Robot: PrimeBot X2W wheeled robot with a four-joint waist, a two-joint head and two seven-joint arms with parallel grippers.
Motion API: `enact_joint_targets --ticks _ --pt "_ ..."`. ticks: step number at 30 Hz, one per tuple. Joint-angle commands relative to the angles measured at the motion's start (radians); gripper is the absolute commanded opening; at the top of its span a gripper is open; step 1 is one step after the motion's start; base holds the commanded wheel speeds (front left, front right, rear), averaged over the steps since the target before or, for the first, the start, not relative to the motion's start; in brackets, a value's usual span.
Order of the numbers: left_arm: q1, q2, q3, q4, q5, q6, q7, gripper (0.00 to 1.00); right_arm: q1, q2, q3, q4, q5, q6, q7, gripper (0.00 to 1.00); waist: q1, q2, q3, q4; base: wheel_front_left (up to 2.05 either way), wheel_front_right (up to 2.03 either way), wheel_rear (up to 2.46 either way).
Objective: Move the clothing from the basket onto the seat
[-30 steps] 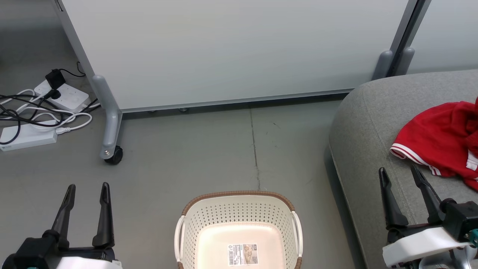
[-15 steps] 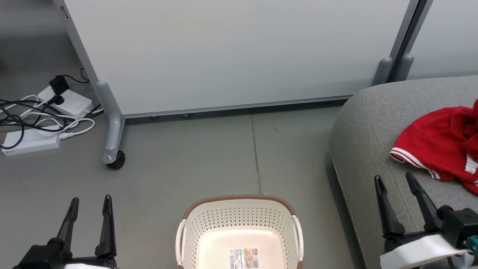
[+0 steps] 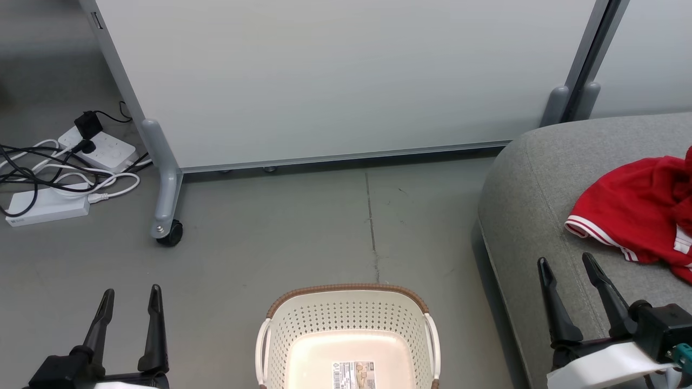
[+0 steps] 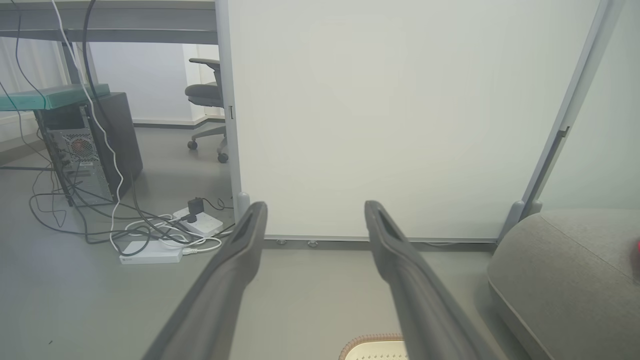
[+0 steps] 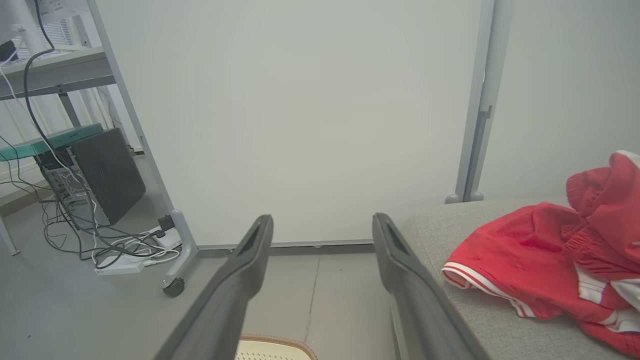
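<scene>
Grey floor [image 3: 303,232] runs up to one pale partition [image 3: 335,75], and one grey sofa [image 3: 535,178] takes the right side. One basket [image 3: 346,316] stands on the floor between the two arms, apart from the sofa. What shows of its inside holds only a barcode sticker [image 3: 353,375], though its near end is cut off by the frame. The clothing [image 3: 632,210] lies on the sofa as a red heap that looks like two garments bunched together, with a white-striped hem turned toward the sofa's front edge. By that, the task looks done or nearly so.

The left jaws stand apart and empty above bare floor left of the basket. The right jaws are also apart and empty, over the sofa's front edge, near the hem but not touching it.

Two risks, as I judge them. A stray sweep of the right jaws could hook the hem and drag a garment down to the floor. Rolling left could foul the cables [image 3: 32,167] tangled round the two power strips [image 3: 46,204].
</scene>
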Motion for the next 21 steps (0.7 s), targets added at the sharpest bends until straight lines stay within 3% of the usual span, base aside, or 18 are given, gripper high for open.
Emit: enact_joint_targets --ticks 1,6,7,11,21 --pt "0.005 -0.002 0.004 0.001 0.000 0.003 -0.001 1.00 0.008 -0.003 -0.003 0.005 0.006 0.000 -0.007 1.00 0.0000 -0.0001 -0.001 0.001 0.00 0.00 0.00" --pt "0.009 0.002 0.000 0.008 0.003 0.006 -0.001 1.00 0.002 -0.003 -0.001 0.006 0.010 0.000 -0.008 1.00 0.0000 -0.0001 0.000 -0.001 0.00 0.00 0.00" --pt "0.008 0.002 -0.001 0.009 0.001 0.005 -0.001 0.00 0.001 -0.003 -0.001 0.006 0.011 0.000 -0.009 0.00 0.0000 -0.0001 0.000 -0.001 0.00 0.00 0.00" --pt "0.004 -0.024 -0.008 0.039 -0.002 0.000 0.005 0.00 0.015 0.008 0.008 0.035 0.009 0.000 -0.001 0.00 0.0000 -0.0001 0.000 -0.001 0.00 0.00 0.00" --pt "-0.073 -0.048 0.048 0.108 -0.155 -0.041 0.073 0.00 -0.048 0.005 0.008 0.109 0.208 0.000 -0.004 0.00 0.0000 -0.0001 0.003 0.001 0.00 0.00 0.00"
